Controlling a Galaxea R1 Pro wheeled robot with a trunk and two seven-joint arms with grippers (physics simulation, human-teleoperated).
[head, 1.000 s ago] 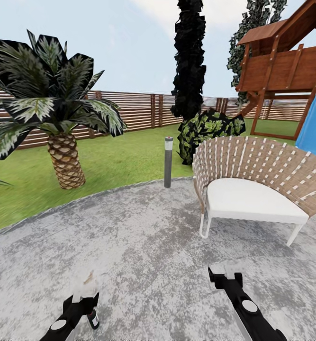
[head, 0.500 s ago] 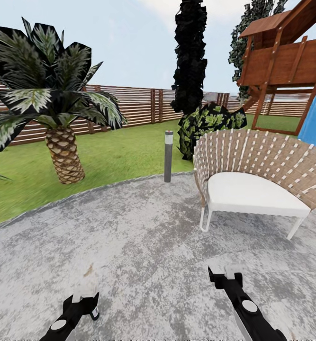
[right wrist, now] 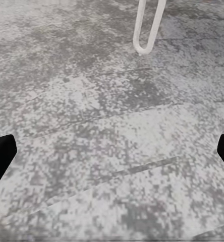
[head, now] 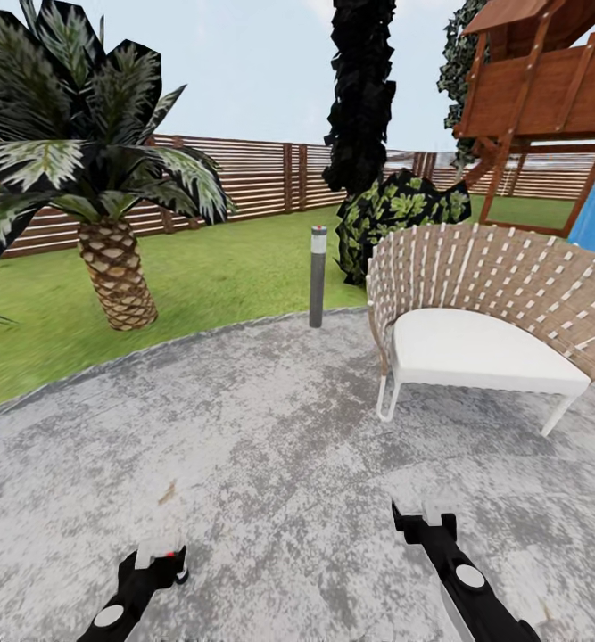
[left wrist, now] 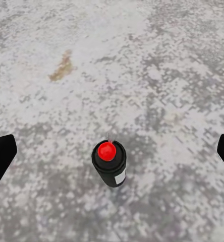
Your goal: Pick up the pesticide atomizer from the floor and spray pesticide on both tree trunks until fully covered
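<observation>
Black left tool [left wrist: 112,151] wide open, above atomizer [left wrist: 109,162]

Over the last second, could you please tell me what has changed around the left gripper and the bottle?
The whole head view slid: the palm and chair sit differently, so the camera moved, not them. The bottle, plain beside the left gripper a second ago, is now nearly hidden beneath it; the left wrist view shows it upright between the open fingers, ungrasped. The right gripper stayed open and empty over the paving.
</observation>
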